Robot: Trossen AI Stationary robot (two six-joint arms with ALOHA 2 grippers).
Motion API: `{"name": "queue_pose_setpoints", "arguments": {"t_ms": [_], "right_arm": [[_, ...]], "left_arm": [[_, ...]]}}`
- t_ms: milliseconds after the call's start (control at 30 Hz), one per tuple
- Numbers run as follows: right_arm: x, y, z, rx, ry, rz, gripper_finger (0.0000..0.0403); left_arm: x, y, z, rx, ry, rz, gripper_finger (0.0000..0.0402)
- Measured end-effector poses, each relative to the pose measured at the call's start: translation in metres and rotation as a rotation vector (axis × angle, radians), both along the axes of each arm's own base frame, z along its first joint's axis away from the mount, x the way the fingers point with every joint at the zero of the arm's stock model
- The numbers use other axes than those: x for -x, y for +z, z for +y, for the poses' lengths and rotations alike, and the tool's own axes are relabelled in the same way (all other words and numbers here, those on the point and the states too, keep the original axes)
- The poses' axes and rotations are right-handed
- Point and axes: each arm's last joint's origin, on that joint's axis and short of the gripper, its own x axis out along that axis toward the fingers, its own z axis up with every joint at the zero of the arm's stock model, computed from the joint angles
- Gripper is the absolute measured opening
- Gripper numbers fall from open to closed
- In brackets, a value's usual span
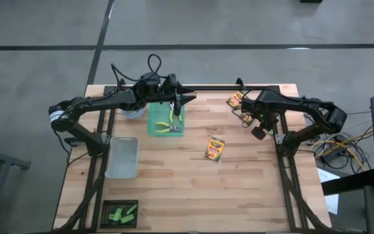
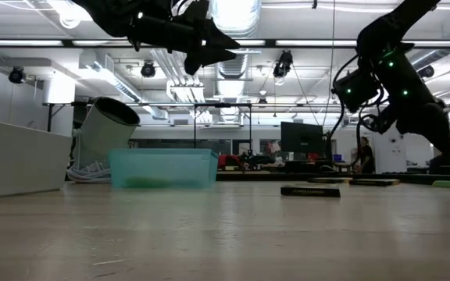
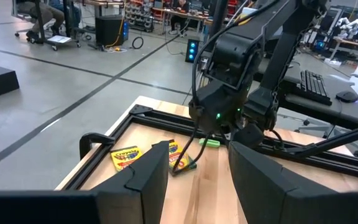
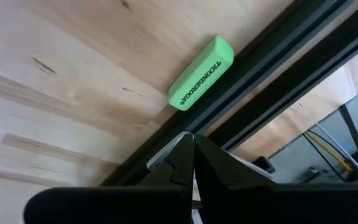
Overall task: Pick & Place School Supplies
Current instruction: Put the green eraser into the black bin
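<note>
Now the right claw [image 1: 258, 132], fingers pressed together and gripping nothing, is hovering near the desk's far right corner, just beside a crayon box [image 1: 234, 99]; the left claw [image 1: 186, 99], parted and empty, is hanging farther off.

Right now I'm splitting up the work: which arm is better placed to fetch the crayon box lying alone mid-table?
Probably the right. Its gripper hangs nearer the crayon box, fingers shut and empty. The left gripper hangs open above the teal tray.
</note>
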Motion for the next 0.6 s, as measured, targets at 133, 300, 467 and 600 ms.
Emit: {"name": "queue_pose_setpoints", "arguments": {"t_ms": [133, 300, 467, 600], "right_arm": [[-0.003, -0.01, -0.003, -0.047, 0.031, 0.035, 0.0008], [-0.007, -0.028, -0.009, -0.104, 0.023, 0.105, 0.0008], [-0.008, -0.043, -0.015, -0.158, 0.005, 0.179, 0.0008], [-0.008, -0.05, -0.019, -0.166, -0.012, 0.192, 0.0008]], "left_arm": [[0.0, 0.0, 0.0, -0.009, -0.001, 0.0, 0.0172], [0.0, 0.0, 0.0, -0.008, -0.001, -0.002, 0.0172], [0.0, 0.0, 0.0, -0.004, 0.0, -0.002, 0.0172], [0.0, 0.0, 0.0, -0.004, 0.0, -0.002, 0.0172]]}}
